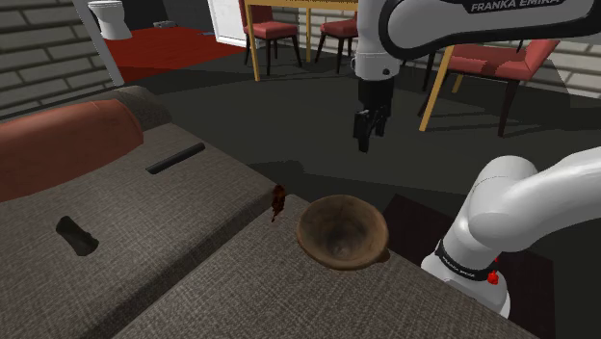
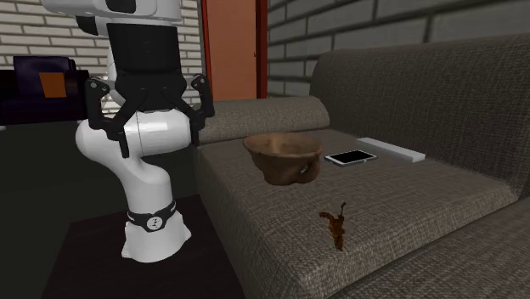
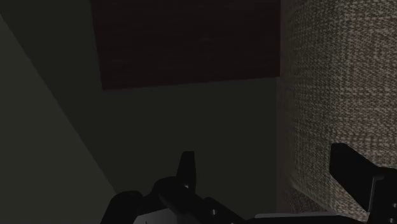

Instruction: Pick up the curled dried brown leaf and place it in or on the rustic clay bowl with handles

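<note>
A curled brown leaf lies at the front edge of the grey-brown sofa seat. Close beside it on the same seat sits the brown clay bowl, upright and with nothing inside. My black gripper hangs in the air out past the sofa's front edge, higher than the bowl, and points down. Its fingers stand apart with nothing between them. In the wrist view they are over the dark floor, with the sofa's front face next to one finger.
A phone and a pale flat bar lie on the seat beyond the bowl. A black remote, a dark cylinder and a red cushion are further along the sofa. Red chairs stand behind the arm.
</note>
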You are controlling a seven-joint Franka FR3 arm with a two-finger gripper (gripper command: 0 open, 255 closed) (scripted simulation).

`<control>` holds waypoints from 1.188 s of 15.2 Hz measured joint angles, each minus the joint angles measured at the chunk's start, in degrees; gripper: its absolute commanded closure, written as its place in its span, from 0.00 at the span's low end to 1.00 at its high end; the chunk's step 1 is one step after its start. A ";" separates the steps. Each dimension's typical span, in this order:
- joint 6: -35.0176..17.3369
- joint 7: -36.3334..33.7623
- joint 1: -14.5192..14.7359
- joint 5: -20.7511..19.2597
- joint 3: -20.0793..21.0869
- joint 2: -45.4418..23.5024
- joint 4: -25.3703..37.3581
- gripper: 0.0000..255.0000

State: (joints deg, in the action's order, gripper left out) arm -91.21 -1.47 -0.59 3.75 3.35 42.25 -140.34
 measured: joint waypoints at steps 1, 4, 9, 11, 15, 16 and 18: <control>0.00 0.00 0.00 0.00 0.00 0.00 0.00 0.00; -1.21 -7.75 -0.35 2.02 4.45 0.29 -0.42 0.00; -4.77 -26.83 -1.85 6.02 15.32 -1.74 0.27 0.00; -6.31 -35.17 -3.05 7.02 20.25 -4.70 2.45 0.00; -8.63 -51.32 -6.73 6.67 29.32 -11.18 7.44 0.00; -9.46 -55.63 -7.88 6.16 31.80 -13.28 8.71 0.00; -10.77 -64.07 -10.76 4.02 36.54 -18.30 12.05 0.00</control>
State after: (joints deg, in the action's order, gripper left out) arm -101.98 -65.54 -11.35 7.77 39.89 23.95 -128.29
